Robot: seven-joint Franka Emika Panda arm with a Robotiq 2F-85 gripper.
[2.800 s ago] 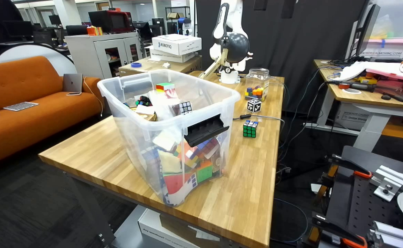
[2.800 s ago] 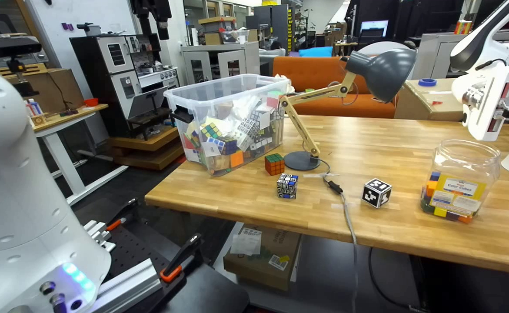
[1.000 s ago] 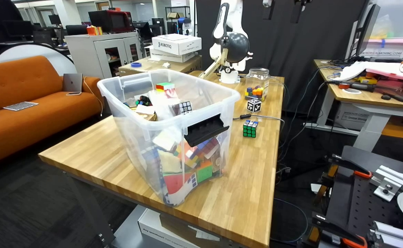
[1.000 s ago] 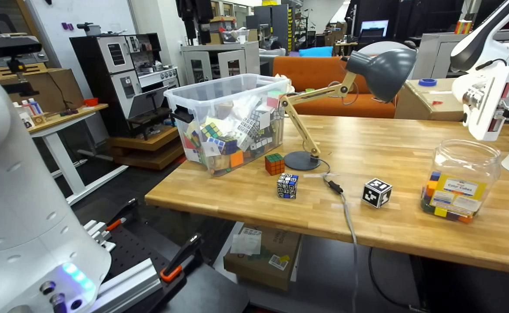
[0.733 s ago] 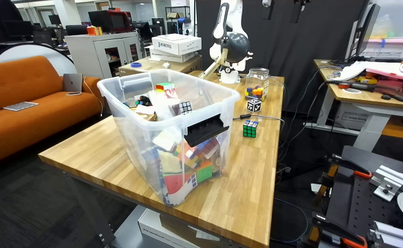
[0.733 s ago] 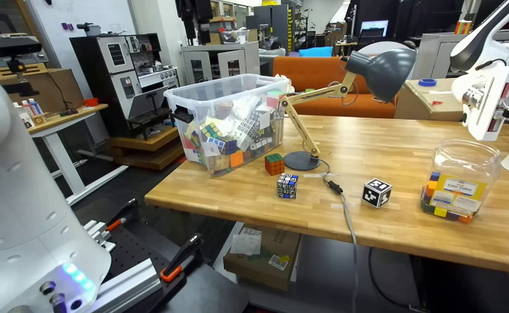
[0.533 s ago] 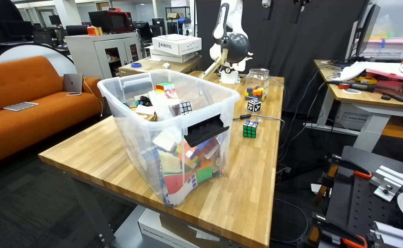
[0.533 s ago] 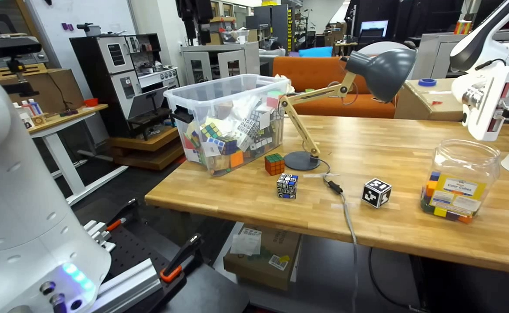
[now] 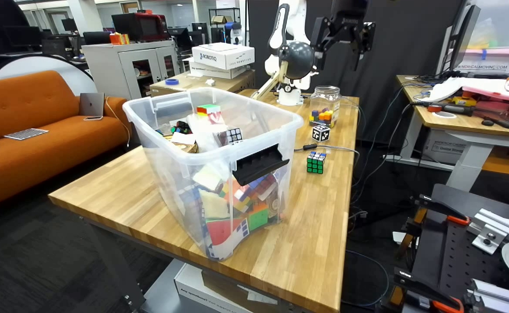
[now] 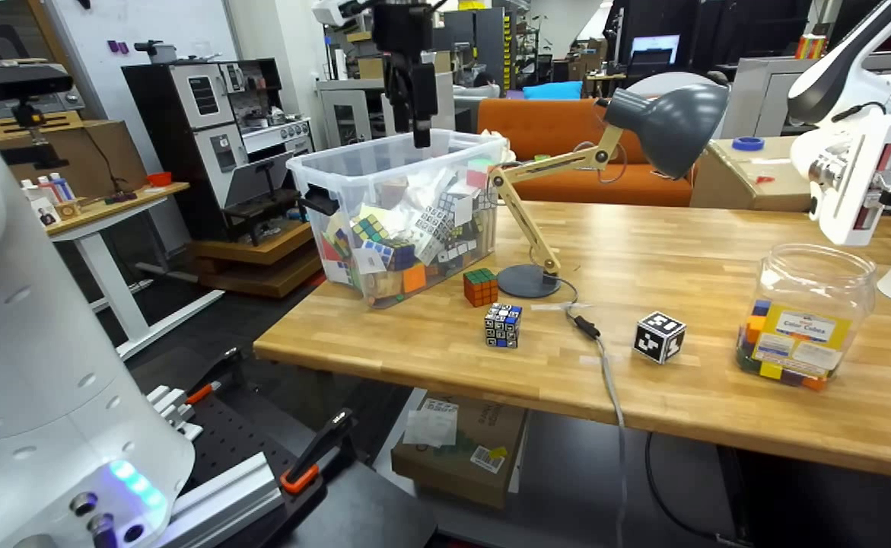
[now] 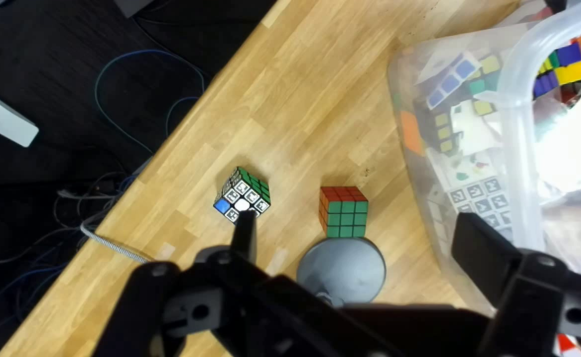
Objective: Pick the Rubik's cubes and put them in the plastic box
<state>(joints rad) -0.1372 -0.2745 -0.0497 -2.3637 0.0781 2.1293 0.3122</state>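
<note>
A green and orange Rubik's cube (image 10: 481, 288) stands between the plastic box and the lamp base; it also shows in the wrist view (image 11: 347, 218). A black-white-blue patterned cube with a green face (image 10: 502, 327) stands nearer the table edge, also in an exterior view (image 9: 315, 163) and the wrist view (image 11: 240, 193). A black-and-white cube (image 10: 660, 337) stands farther off, beyond the cable (image 9: 321, 133). The clear plastic box (image 10: 399, 173) holds many cubes; its rim shows in the wrist view (image 11: 518, 148). My gripper (image 9: 339, 64) is open, empty and high above the table; wrist view (image 11: 357, 230).
A desk lamp (image 10: 666, 125) leans over the table, its round base (image 11: 350, 270) close beside the green and orange cube. A cable with a switch (image 10: 587, 327) crosses the table. A clear jar of coloured blocks (image 10: 806, 327) stands beyond. Another white arm (image 10: 863, 167) is at the far end.
My gripper has come down into fuller view in both exterior views and shifted sideways toward the lamp and box. It stays open. The cubes and the box have not moved.
</note>
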